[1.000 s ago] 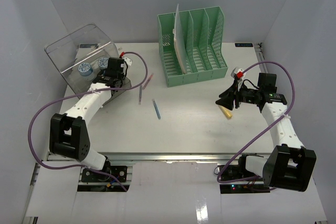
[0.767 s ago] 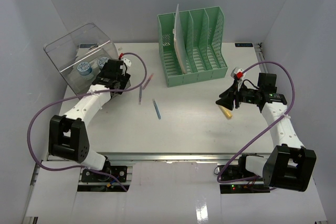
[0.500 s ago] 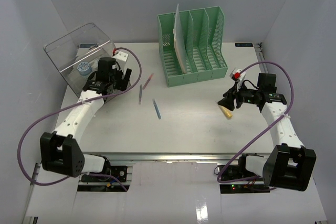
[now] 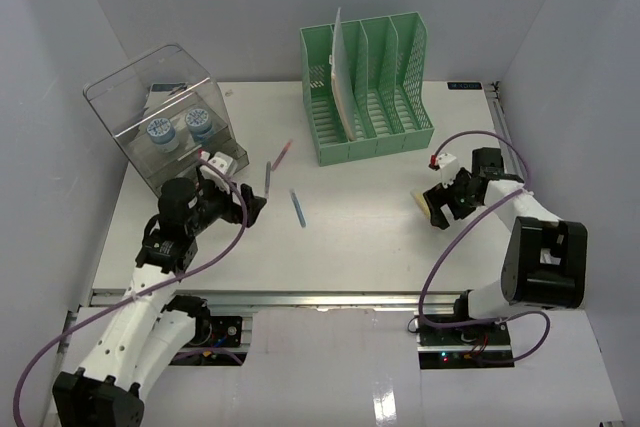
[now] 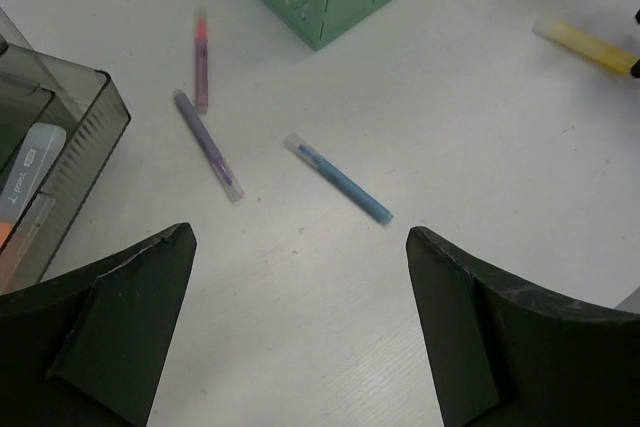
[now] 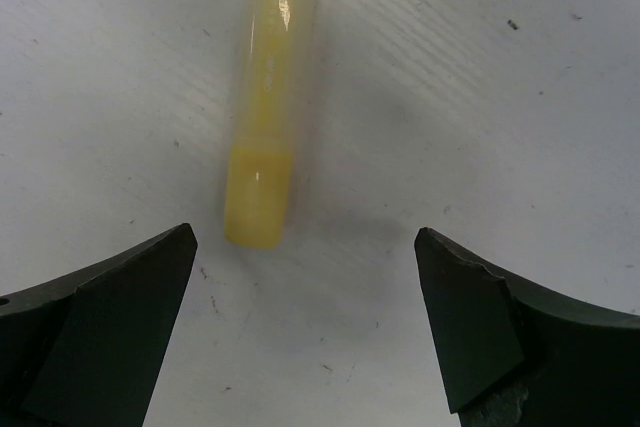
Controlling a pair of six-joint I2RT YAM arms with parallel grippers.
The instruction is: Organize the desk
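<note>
Right tool (image 6: 303, 247) wide open, empty, low over the desk (image 6: 500, 97). Yellow marker (image 6: 265, 117) lies just ahead, nearer one finger. Recommend advancing and centring it before closing. Left tool (image 5: 300, 237) open, empty, blue pen (image 5: 340, 179) ahead.

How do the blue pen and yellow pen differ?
Place: blue pen lies at the centre of the desk; yellow pen lies at its right side. Gripper: none is over the blue pen; the open right gripper is at the yellow pen's end. Both lie flat, ungrasped.
</note>
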